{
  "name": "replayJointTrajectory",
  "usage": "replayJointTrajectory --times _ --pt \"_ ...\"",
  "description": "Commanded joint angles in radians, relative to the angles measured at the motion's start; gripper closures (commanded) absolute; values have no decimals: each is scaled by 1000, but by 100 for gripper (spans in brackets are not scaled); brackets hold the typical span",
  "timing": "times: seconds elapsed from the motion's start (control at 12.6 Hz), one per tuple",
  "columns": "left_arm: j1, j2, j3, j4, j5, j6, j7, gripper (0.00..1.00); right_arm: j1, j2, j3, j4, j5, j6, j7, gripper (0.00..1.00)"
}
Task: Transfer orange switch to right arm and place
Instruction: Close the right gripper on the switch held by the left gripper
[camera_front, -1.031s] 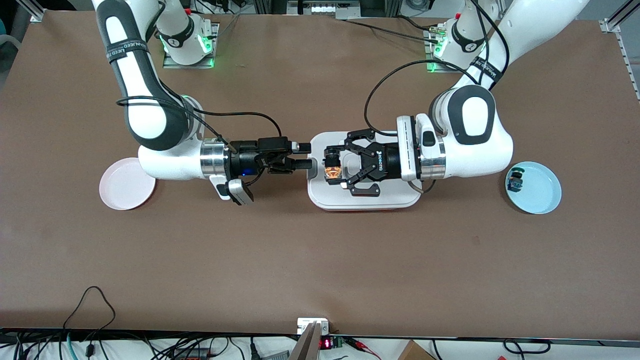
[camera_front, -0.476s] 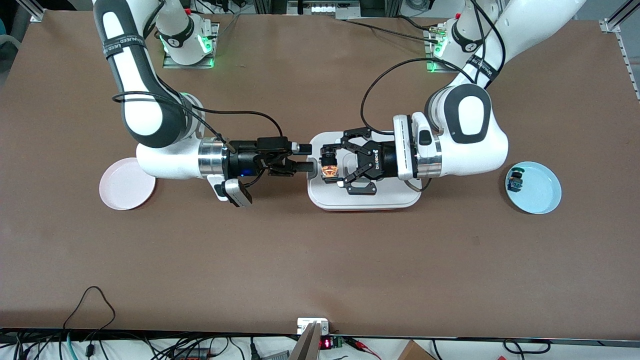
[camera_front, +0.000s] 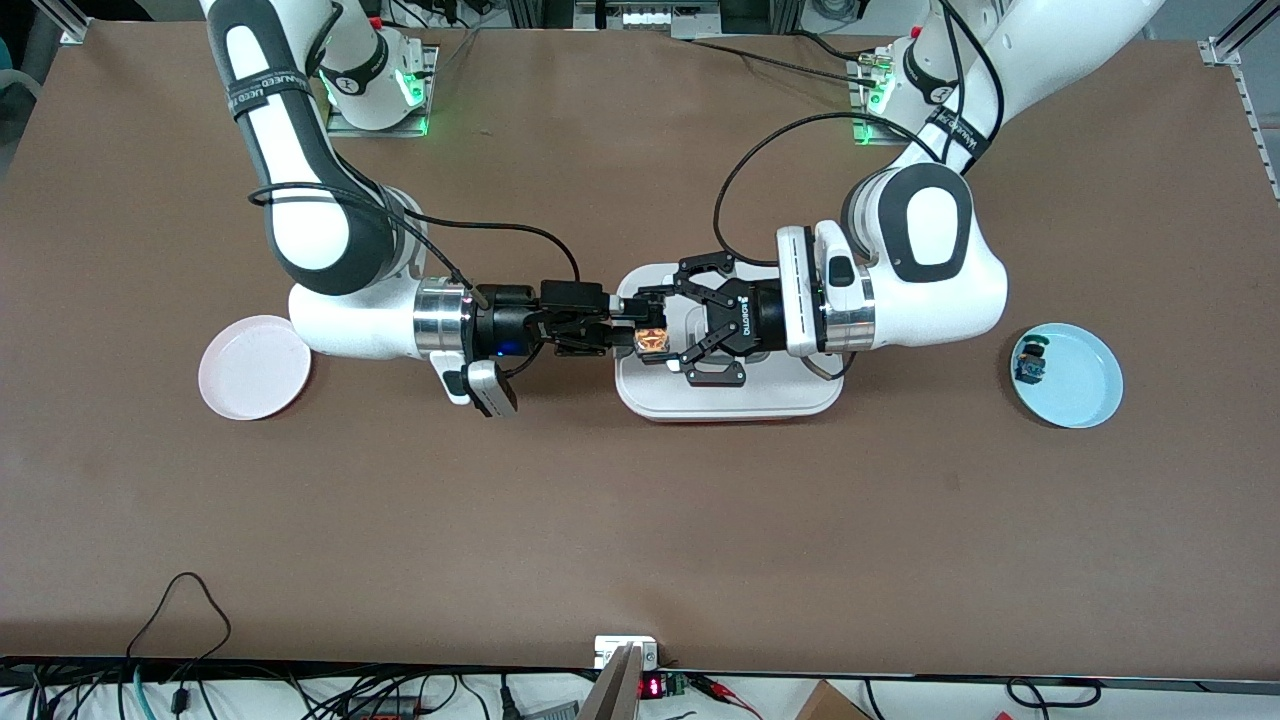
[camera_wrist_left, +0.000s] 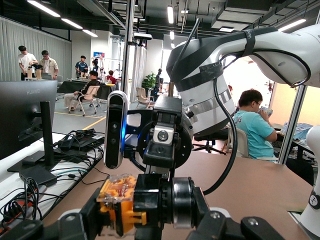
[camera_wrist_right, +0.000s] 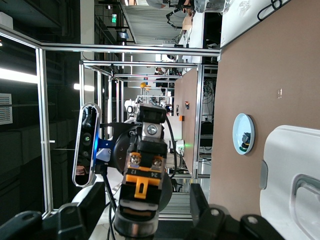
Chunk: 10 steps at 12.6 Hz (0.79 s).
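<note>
The orange switch (camera_front: 650, 340) is a small black body with an orange block and a silver ring. My left gripper (camera_front: 657, 338), the black linkage claw, is shut on it and holds it sideways over the white tray's (camera_front: 730, 400) edge toward the right arm's end. My right gripper (camera_front: 628, 334) is open, and its slim black fingers reach around the switch from the right arm's end. In the left wrist view the switch (camera_wrist_left: 122, 200) sits in my left gripper (camera_wrist_left: 145, 216). In the right wrist view the switch (camera_wrist_right: 142, 192) hangs between the spread fingers of my right gripper (camera_wrist_right: 142, 212), apart from both.
A pink plate (camera_front: 253, 367) lies at the right arm's end of the table. A light-blue plate (camera_front: 1085, 385) at the left arm's end holds a small dark blue-and-green component (camera_front: 1031, 362). That plate (camera_wrist_right: 243, 134) and the tray (camera_wrist_right: 290, 165) also show in the right wrist view.
Both grippers have moved toward each other. The gap between them has closed, and the right gripper's open fingers now surround the switch that the left gripper still holds.
</note>
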Motion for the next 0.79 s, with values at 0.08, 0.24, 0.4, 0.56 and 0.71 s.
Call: replayJointTrajectory --times 0.08,0.24,0.4,0.56,0.71 --pt "6 -18 -18 -16 -65 16 33 78 6 16 -3 30 20 10 1 40" --pt "6 -16 -19 -16 -65 16 33 78 8 17 -3 30 21 10 1 40" --pt "8 -18 -19 -16 -65 16 33 78 6 16 -3 30 21 10 1 43" --pt "8 -16 -19 -16 -65 16 33 78 8 16 -3 30 21 10 1 58" --pt "8 -16 -19 -16 -65 16 35 78 8 16 -3 30 23 10 2 75"
